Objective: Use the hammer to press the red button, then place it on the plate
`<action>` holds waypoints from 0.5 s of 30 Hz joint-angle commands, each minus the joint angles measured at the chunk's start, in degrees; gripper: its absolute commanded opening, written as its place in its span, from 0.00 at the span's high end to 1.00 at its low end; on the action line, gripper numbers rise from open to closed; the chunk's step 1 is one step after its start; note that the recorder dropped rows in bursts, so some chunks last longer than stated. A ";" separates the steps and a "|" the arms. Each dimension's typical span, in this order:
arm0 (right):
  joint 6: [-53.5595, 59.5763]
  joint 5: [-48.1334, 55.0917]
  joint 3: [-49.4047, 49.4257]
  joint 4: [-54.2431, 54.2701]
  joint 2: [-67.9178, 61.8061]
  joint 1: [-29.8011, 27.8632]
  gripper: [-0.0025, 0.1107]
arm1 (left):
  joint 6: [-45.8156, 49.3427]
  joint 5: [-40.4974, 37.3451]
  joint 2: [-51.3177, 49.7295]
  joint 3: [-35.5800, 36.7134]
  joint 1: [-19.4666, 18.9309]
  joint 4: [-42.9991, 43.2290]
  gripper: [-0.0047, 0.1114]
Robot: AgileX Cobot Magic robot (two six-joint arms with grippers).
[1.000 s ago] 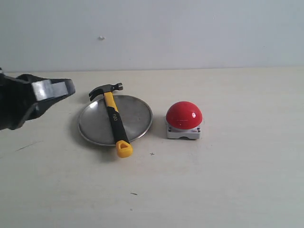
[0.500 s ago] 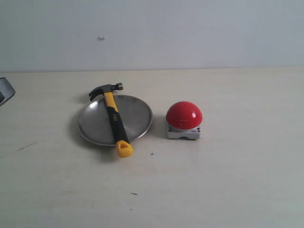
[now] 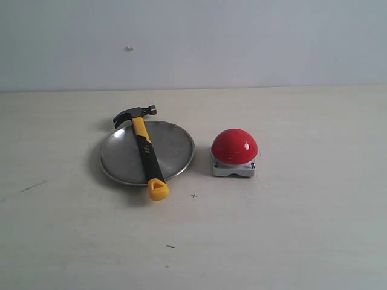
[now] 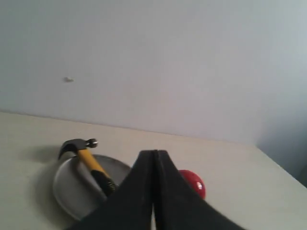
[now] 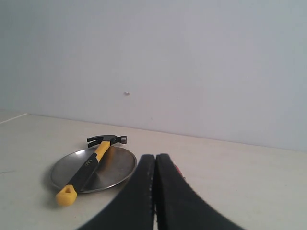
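The hammer (image 3: 146, 152) lies across the silver plate (image 3: 175, 145), its dark head past the far rim and its yellow looped end over the near rim. The red button (image 3: 234, 147) sits on its grey-white base just right of the plate. Neither gripper shows in the exterior view. In the left wrist view my left gripper (image 4: 154, 153) is shut and empty, with the hammer (image 4: 91, 165), plate (image 4: 67, 187) and red button (image 4: 194, 182) beyond it. My right gripper (image 5: 155, 156) is shut and empty too; the hammer (image 5: 86, 165) and plate (image 5: 117, 165) lie beyond it, and the red button (image 5: 177, 169) is mostly hidden behind its fingers.
The things rest on a pale beige table (image 3: 302, 229) that meets a plain grey-white wall (image 3: 242, 42) at the back. Small dark marks dot the table near the front.
My left gripper, which stood at the left edge of the exterior view a second ago, has drawn back leftward out of that view. The hammer, plate and button have not moved.
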State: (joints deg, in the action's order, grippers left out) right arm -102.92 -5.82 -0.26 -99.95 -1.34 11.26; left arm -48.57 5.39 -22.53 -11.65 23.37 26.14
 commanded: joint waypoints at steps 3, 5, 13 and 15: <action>0.32 -0.14 0.26 0.01 -0.30 0.05 0.98 | 0.20 -1.58 8.45 6.40 -8.45 0.37 0.96; 0.32 -0.14 0.26 0.01 -0.30 0.05 0.98 | 0.20 -1.70 11.37 8.84 -10.98 0.37 0.96; 0.32 -0.14 0.26 0.01 -0.30 0.05 0.98 | 0.20 -2.35 16.89 11.65 -15.38 0.37 0.96; 0.32 -0.14 0.26 0.01 -0.30 0.05 0.98 | 0.20 -2.21 16.90 11.65 -15.38 0.37 0.96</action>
State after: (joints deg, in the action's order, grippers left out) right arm -102.92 -5.92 -0.26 -99.95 -1.34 11.26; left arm -48.47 3.11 -6.04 -0.12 8.22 26.48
